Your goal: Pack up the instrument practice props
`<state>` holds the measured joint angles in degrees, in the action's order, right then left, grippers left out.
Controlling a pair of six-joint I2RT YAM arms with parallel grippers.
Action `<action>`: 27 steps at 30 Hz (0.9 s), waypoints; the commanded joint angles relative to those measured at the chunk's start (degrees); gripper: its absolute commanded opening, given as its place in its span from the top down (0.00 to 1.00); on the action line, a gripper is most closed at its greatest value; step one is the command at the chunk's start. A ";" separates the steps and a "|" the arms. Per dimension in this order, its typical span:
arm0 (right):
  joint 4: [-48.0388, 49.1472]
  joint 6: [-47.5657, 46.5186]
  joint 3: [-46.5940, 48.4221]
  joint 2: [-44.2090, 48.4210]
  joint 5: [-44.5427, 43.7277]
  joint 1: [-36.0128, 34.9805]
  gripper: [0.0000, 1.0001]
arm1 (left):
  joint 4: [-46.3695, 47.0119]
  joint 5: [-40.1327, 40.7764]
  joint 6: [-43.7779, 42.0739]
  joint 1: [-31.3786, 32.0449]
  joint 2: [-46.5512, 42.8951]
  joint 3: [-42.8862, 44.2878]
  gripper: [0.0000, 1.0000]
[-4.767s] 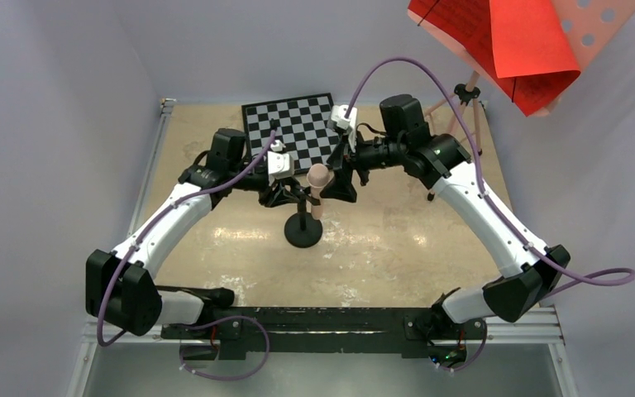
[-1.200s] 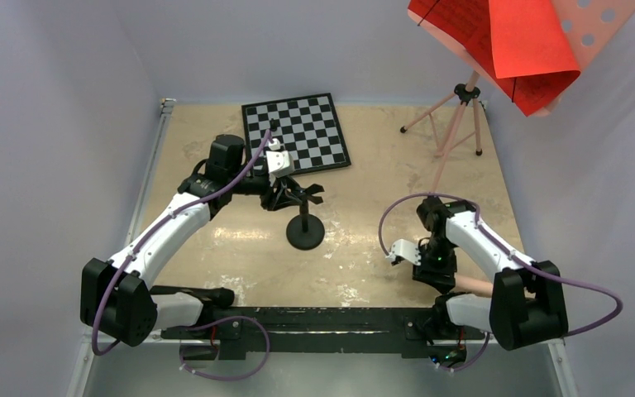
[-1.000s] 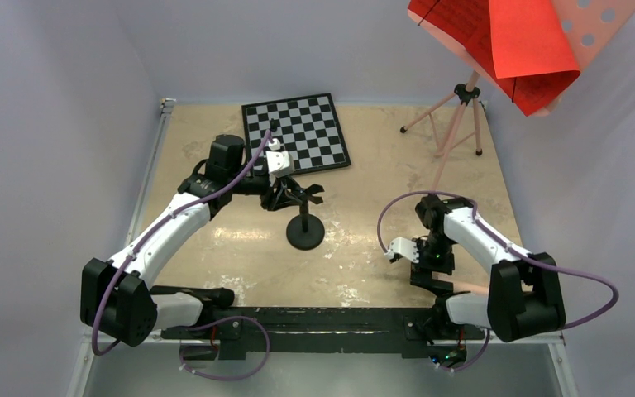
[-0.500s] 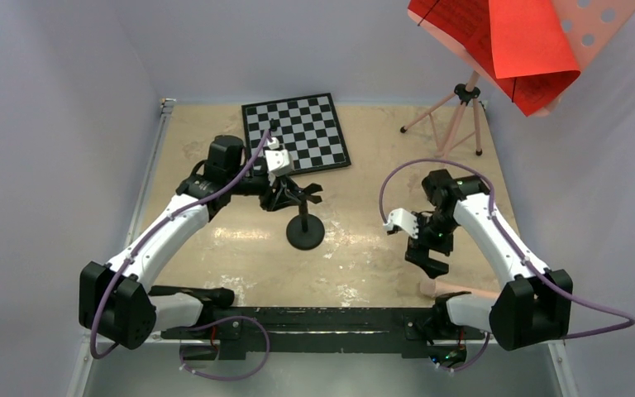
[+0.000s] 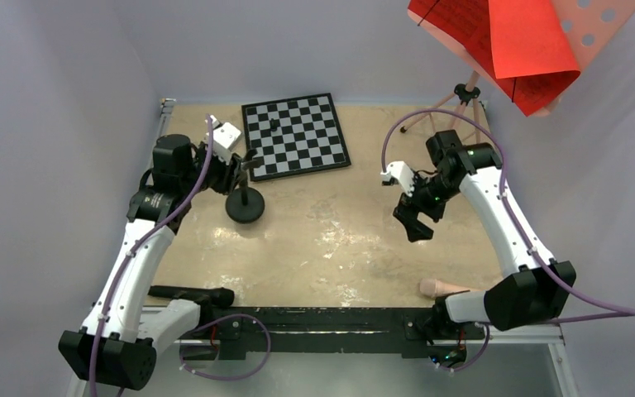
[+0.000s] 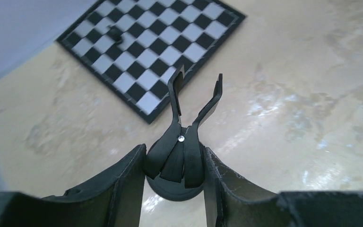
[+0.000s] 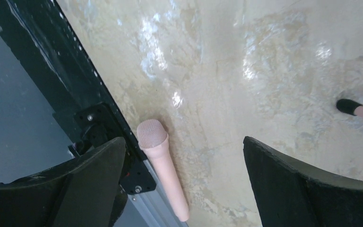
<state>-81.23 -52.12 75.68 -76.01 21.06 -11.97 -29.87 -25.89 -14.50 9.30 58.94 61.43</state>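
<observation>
The black round-base peg stand [image 5: 245, 207] is held up off the table left of centre, its forked clip top [image 6: 182, 156] pinched between the fingers of my left gripper [image 5: 243, 168]. The peach tube [image 5: 445, 288], a microphone shape with a mesh head, lies flat by the near rail [image 7: 163, 170]. My right gripper [image 5: 414, 222] hangs open above the table, well away from the tube, with nothing between its fingers [image 7: 183, 142]. The pink music stand [image 5: 461, 98] stands at the back right on its tripod legs, red sheets [image 5: 513, 41] draped on its perforated desk.
A black-and-white chessboard [image 5: 296, 135] lies at the back centre with one small dark piece [image 6: 115, 34] on it. A rubber-tipped pink tripod foot [image 7: 354, 108] shows near my right gripper. The black base rail [image 5: 322, 318] runs along the near edge.
My left arm has carried the black stand left and toward the back. My right gripper has risen and swung back from the near edge, leaving the peach tube lying there.
</observation>
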 commanded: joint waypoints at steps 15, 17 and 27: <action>0.95 10.89 10.04 -1.68 7.61 -2.79 0.01 | 9.56 22.06 5.85 -21.65 -7.41 -6.57 1.00; 0.90 11.22 9.85 -1.48 7.68 -3.03 0.01 | 10.06 22.21 6.04 -22.65 -7.24 -7.54 1.00; 0.12 11.86 10.94 -1.73 7.51 -3.28 0.01 | 15.03 21.60 3.70 -29.20 -4.74 -10.58 1.00</action>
<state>-80.29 -41.08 85.73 -79.05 27.03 -15.00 -22.81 -3.25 -9.80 -18.09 54.37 50.68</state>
